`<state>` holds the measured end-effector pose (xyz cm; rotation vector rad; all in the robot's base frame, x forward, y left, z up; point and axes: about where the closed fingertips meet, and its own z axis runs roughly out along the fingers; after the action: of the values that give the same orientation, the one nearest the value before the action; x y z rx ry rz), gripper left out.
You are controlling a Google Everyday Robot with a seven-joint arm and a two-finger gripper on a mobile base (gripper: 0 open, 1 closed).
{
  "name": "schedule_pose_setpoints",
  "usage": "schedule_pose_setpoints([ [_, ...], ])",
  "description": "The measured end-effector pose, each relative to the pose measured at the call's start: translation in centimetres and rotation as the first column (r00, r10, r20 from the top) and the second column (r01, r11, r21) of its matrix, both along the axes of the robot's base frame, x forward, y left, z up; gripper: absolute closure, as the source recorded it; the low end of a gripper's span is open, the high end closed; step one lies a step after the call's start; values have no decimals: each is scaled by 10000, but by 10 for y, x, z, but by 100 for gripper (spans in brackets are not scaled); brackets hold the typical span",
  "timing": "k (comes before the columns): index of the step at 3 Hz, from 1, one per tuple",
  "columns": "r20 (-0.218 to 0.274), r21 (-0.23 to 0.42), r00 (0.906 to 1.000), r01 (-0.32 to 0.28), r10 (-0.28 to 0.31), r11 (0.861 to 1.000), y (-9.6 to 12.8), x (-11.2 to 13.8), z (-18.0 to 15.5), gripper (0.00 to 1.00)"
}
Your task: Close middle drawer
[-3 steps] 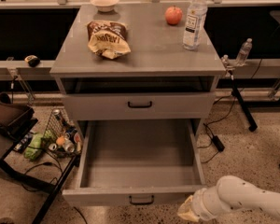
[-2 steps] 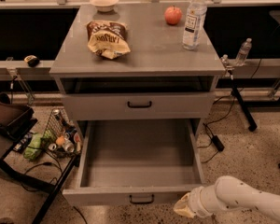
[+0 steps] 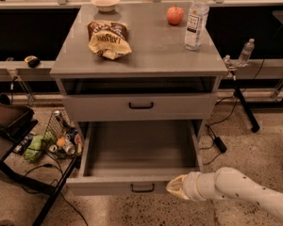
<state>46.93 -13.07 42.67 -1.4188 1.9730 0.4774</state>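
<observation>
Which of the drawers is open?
The lower drawer, pulled far out; the upper drawer sits flush, shut. The gripper is at the open front's right end.

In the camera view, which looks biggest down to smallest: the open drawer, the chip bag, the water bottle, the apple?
1. middle drawer, nearest the camera too.
2. chip bag and water bottle: too alike to rank.
3. apple.
The pincer sits by the drawer front's right end.

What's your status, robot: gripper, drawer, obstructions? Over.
Gripper low, by the middle drawer at its right front corner. Drawer pulled out, not yet closed. Nothing visible in its way.
</observation>
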Motion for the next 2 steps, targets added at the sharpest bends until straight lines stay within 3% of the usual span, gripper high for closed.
schedule_pose_setpoints([
  [1,706,309,9975,-80,58,9995,17,27,18,100],
  [2,711,318,9974,-87,64,9995,17,28,18,100],
])
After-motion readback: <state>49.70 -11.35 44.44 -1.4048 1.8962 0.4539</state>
